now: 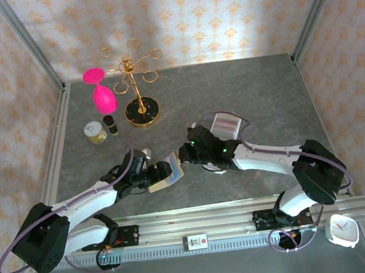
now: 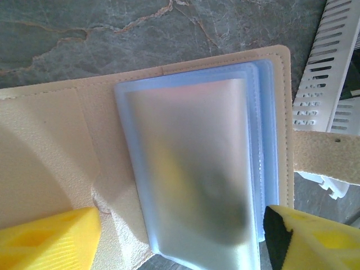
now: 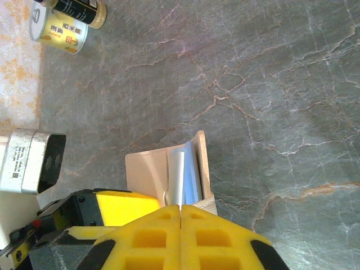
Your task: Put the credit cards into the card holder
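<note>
**Top external view.** The card holder point(image 1: 167, 174) sits open at the near middle of the table point(image 1: 263, 88), its pale blue sleeves tilted upward. No card can be made out in the sleeves from here. The credit cards point(image 1: 225, 126) stand in a row in a white box beyond and to the right of the holder, well apart from it. How many there are cannot be told.

The left gripper point(image 1: 155, 177) is at the holder's left edge, its arm stretched low from the near left corner. The right gripper point(image 1: 186, 154) is just beyond the holder's right side, its arm bent in from the near right. A tin point(image 1: 94, 131), a small dark bottle point(image 1: 110, 123), a pink goblet point(image 1: 102, 96) and a gold stand point(image 1: 138, 82) are far beyond the holder, to its left.

**Left wrist view.** The beige cover lies open with a stack of frosted blue sleeves on it. A faint pink and yellow tint shows through the top sleeve, and what lies inside is unclear. The left gripper's jaws stand wide, one yellow finger over the cover and the other at the holder's right edge. Whether they touch it cannot be told. A white slatted part point(image 2: 332, 67) is cut off right of the holder.

**Right wrist view.** The right gripper's yellow fingers point(image 3: 214, 239) are pressed together, with nothing visible between them. The holder stands just beyond them, seen edge-on.
</note>
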Action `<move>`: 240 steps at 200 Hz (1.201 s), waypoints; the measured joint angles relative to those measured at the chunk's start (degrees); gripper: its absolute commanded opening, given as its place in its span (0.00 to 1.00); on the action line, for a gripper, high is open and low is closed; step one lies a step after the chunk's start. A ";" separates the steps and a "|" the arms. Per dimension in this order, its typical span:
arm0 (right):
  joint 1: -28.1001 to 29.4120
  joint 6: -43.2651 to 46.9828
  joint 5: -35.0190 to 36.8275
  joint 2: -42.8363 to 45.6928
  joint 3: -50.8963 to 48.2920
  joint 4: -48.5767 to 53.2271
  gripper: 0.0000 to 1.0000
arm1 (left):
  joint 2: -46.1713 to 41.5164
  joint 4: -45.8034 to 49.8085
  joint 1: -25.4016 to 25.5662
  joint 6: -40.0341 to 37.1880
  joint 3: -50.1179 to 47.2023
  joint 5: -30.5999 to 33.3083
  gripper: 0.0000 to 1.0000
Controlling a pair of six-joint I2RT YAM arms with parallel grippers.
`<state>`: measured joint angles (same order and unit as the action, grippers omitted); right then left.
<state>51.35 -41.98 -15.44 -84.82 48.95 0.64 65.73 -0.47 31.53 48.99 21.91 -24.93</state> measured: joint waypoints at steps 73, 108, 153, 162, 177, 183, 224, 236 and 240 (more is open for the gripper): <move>0.00 -0.04 0.15 0.00 0.00 -0.11 0.00 | 2.64 -0.63 0.00 -0.94 0.20 0.09 0.74; 0.00 -0.52 1.73 0.00 0.00 0.07 0.00 | 3.41 0.74 0.00 -1.84 1.18 1.16 0.68; 0.00 -2.36 5.73 0.39 0.00 1.57 0.00 | 0.96 3.26 0.00 -2.54 1.33 3.91 0.61; 0.00 -2.89 6.49 0.55 0.00 1.95 0.00 | 0.31 3.87 0.00 -2.54 1.33 4.63 0.60; -0.02 -3.58 7.61 0.70 -0.04 2.36 0.00 | -0.98 4.35 0.00 -2.40 1.16 5.84 0.58; 0.00 -3.96 8.11 0.79 -0.15 2.40 0.00 | -1.55 4.55 0.00 -2.38 1.07 6.16 0.58; 0.00 -5.57 9.68 1.49 -1.14 2.84 0.00 | -4.17 6.64 0.00 -2.14 -0.13 8.92 0.52; 0.00 -5.84 9.86 1.49 -1.22 2.89 0.00 | -4.33 7.34 0.00 -2.14 -0.37 9.51 0.49; 0.00 -5.88 9.94 1.49 -1.22 2.93 0.00 | -4.33 7.56 0.00 -2.05 -0.44 9.75 0.47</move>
<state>51.35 -47.86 -5.50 -83.33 47.72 3.57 61.41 7.09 31.53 46.94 21.47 -15.18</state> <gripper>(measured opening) 0.048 0.509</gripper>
